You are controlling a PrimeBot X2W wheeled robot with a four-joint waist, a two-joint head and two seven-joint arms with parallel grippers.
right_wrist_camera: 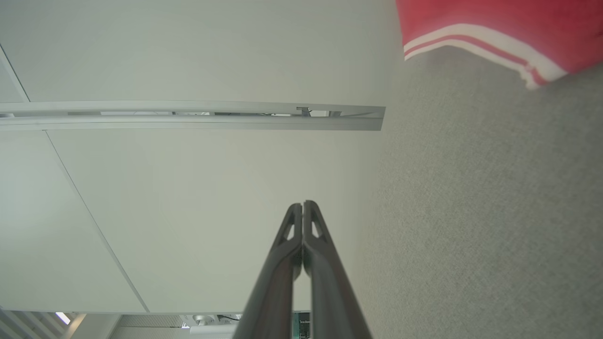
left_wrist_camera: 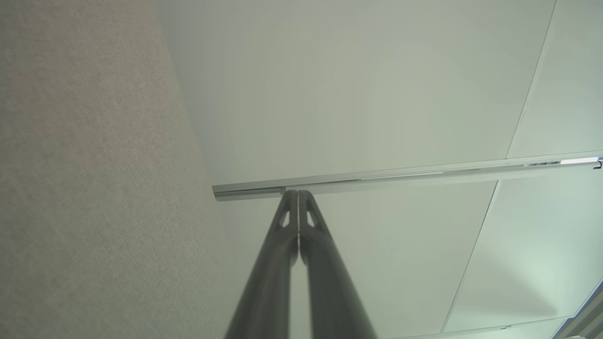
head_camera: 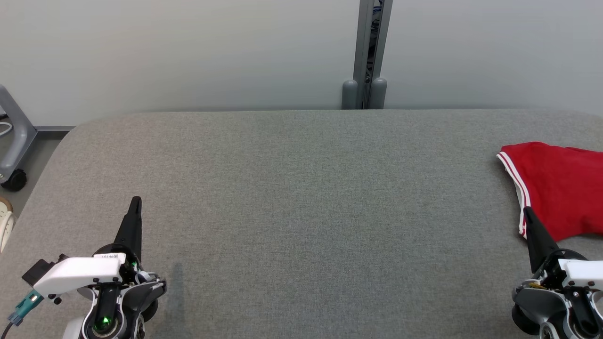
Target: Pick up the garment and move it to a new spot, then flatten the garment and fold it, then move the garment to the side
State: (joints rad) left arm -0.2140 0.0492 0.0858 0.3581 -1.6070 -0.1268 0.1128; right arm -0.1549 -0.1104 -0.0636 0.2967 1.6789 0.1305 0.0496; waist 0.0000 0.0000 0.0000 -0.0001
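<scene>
The garment [head_camera: 560, 183] is red with white stripes along its hem and lies at the right edge of the grey table [head_camera: 301, 197], cut off by the head view's border. Its striped hem [right_wrist_camera: 476, 42] also shows at the top right of the right wrist view. My right gripper [head_camera: 527, 212] is shut, at the lower right, its tip just in front of the garment's near hem with nothing in it. Over the table's near left part my left gripper [head_camera: 136, 201] is shut and empty. In both wrist views the fingers [left_wrist_camera: 298, 195] [right_wrist_camera: 304, 205] are pressed together.
A pale wall stands behind the table, with a grey metal post [head_camera: 370, 56] at its far edge. A grey wheeled frame [head_camera: 14, 141] sits on the floor at the far left. The table's rounded left corner is well beyond the left arm.
</scene>
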